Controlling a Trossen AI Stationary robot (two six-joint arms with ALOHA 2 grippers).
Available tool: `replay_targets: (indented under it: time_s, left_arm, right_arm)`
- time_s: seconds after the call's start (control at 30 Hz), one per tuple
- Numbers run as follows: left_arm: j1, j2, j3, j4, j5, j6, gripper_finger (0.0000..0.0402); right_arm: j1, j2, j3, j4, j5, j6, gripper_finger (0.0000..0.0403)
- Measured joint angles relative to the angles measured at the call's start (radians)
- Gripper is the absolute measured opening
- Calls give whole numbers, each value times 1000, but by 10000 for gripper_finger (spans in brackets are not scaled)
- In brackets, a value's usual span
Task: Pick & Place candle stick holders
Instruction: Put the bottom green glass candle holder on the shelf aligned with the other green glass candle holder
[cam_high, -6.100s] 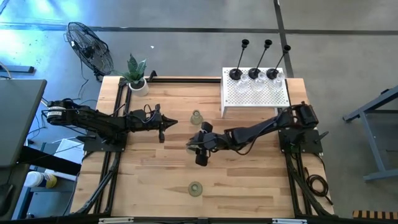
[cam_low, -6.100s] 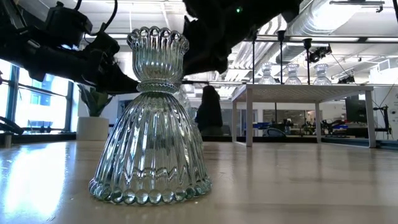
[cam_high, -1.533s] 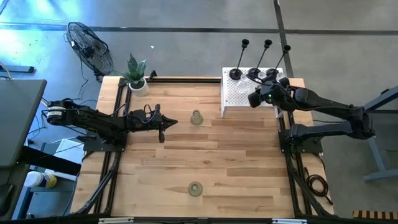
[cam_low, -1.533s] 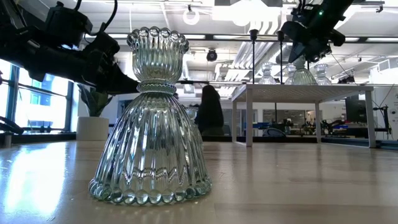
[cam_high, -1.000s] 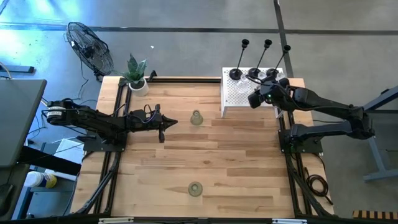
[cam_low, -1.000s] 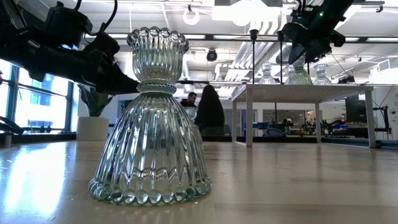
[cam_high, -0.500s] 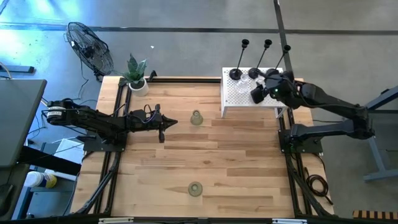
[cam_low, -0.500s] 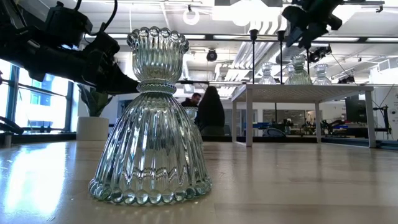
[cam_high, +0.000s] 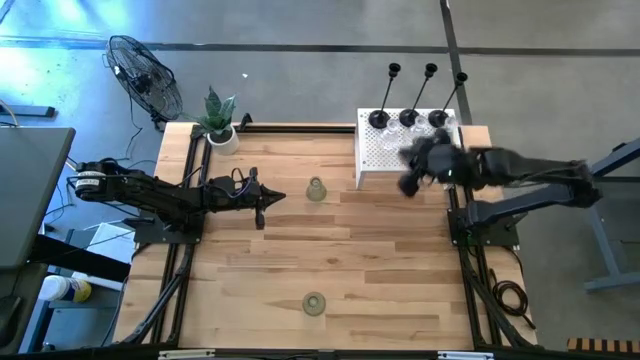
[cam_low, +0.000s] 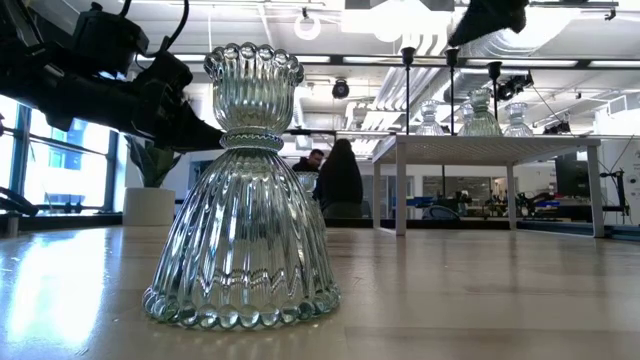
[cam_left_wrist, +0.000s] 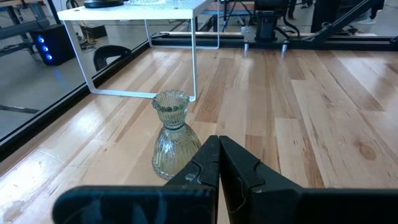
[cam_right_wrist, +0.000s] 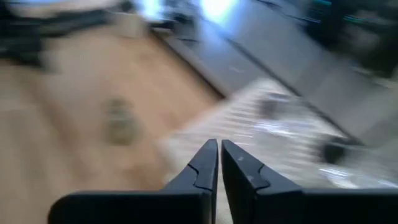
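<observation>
One pale-green glass holder (cam_high: 316, 189) stands on its base mid-table, and a second (cam_high: 315, 304) stands near the front edge, looming large in the low view (cam_low: 240, 200). Four glass holders (cam_low: 480, 112) stand on the white box (cam_high: 385, 150), with three black stemmed holders (cam_high: 408, 118) along its far edge. My right gripper (cam_high: 408, 180) hovers shut and empty above the box's near edge. My left gripper (cam_high: 262, 200) waits shut just left of the mid-table holder (cam_left_wrist: 174, 134), not touching it.
A green plant in a white pot (cam_high: 219, 125) stands at the far left corner. Black frame rails (cam_high: 190, 200) run along the table's left and right sides. Bare wood lies between the two table holders.
My right gripper has risen off a glass holder on the box, which stays standing there. It has swung toward the table's near edge, rolled, and shut empty.
</observation>
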Motion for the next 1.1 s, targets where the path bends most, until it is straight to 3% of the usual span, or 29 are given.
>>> replay_targets:
  time_s: [0.1,0.23,0.4,0.5,0.73,1.1]
  left_arm:
    - [0,0,0,-3,1,-16,1]
    - [0,0,19,-79,25,-26,1]
    - [0,5,45,-111,19,2,1]
    - [0,5,50,-95,17,16,1]
    - [0,5,50,-92,16,27,1]
    - [0,5,50,-114,52,-16,1]
  right_arm:
    - [126,0,-100,185,-69,-33,24]
    - [260,9,-263,492,-145,-80,6]
    - [331,98,-461,905,-271,-32,12]
    - [370,202,-504,1065,-296,23,23]
    - [460,494,-378,1121,-293,46,105]
    - [531,810,-68,1044,-451,45,273]
